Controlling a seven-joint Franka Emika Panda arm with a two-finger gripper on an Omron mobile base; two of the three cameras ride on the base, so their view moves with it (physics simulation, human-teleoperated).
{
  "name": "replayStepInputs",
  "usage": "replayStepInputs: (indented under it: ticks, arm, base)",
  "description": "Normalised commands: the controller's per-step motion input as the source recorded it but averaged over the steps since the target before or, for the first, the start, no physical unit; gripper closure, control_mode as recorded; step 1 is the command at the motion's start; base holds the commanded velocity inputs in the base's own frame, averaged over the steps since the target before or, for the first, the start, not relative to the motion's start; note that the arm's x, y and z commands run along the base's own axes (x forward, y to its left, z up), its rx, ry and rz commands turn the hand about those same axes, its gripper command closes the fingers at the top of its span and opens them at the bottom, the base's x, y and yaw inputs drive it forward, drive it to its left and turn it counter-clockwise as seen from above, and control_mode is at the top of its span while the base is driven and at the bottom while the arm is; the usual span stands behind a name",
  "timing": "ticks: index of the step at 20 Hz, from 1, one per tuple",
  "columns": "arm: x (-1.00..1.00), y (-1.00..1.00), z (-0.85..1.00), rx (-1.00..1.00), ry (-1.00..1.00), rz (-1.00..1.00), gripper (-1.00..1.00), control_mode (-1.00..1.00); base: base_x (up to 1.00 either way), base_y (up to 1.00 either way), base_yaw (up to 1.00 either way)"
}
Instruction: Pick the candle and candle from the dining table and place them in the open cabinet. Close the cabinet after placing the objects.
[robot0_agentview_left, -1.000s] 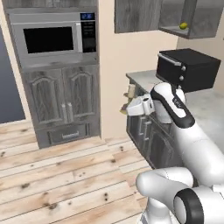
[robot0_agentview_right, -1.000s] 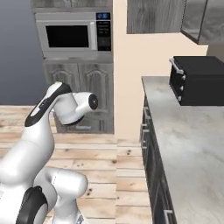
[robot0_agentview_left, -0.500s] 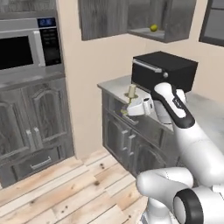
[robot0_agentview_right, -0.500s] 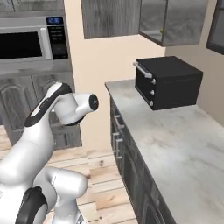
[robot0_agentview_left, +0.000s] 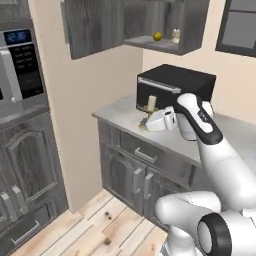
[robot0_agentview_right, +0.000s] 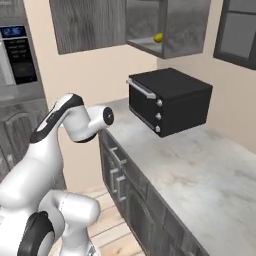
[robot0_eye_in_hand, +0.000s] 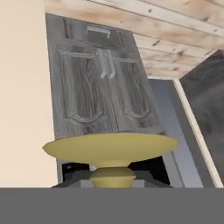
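**Candle in the claw, cabinet standing open**

Overhead, the cabinet (robot0_agentview_left: 150, 22) has its door swung wide; a squat candle (robot0_agentview_left: 176, 36) sits on its shelf beside a yellow ball (robot0_agentview_left: 157, 36). Below, the gripper (robot0_agentview_left: 148, 121) is clamped tight on the gold-stemmed candle (robot0_agentview_left: 151, 106), in front of the counter (robot0_agentview_left: 165, 137) with the black box (robot0_agentview_left: 175, 87).

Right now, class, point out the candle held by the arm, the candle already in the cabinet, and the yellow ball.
held candle (robot0_agentview_left: 151, 103), left base view, on its cream wax body
cabinet candle (robot0_agentview_left: 176, 36), left base view, on its squat middle
yellow ball (robot0_agentview_right: 158, 37), right base view, on its centre
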Motion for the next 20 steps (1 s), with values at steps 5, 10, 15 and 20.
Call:
replayStepInputs:
  ticks: [5, 10, 15, 20]
  arm:
    - [0.0, 0.0, 0.0, 0.0, 0.0, 0.0, 1.0, 1.0]
    - [0.0, 0.0, 0.0, 0.0, 0.0, 0.0, 1.0, 1.0]
    - [0.0, 0.0, 0.0, 0.0, 0.0, 0.0, 1.0, 1.0]
    - [0.0, 0.0, 0.0, 0.0, 0.0, 0.0, 1.0, 1.0]
  base:
    - [0.62, 0.32, -0.4]
    - [0.59, 0.24, -0.37]
    - [0.52, 0.29, -0.35]
    - [0.47, 0.32, -0.32]
